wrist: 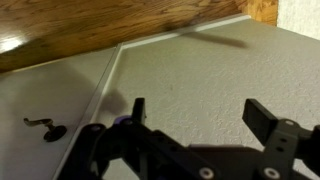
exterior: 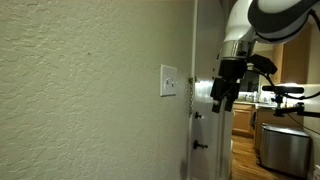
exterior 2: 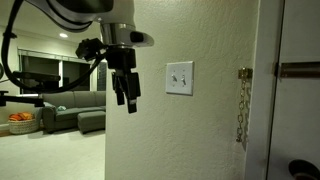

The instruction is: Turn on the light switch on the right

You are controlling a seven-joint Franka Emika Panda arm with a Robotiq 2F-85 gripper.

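Observation:
A white double light switch plate (exterior: 168,81) is mounted on the textured beige wall; it also shows in an exterior view (exterior 2: 180,77), with two small toggles. My gripper (exterior: 219,98) hangs in front of the wall, apart from the plate. In an exterior view the gripper (exterior 2: 127,92) is to the left of the plate. In the wrist view the gripper (wrist: 200,112) is open and empty, its two black fingers spread over bare wall. The switch plate is not in the wrist view.
A white door with a dark lever handle (exterior: 200,145) and a chain latch (exterior 2: 242,105) stands beside the switch. The door frame edge (wrist: 105,85) and lever (wrist: 45,128) show in the wrist view. A sofa (exterior 2: 72,112) and kitchen counters lie beyond.

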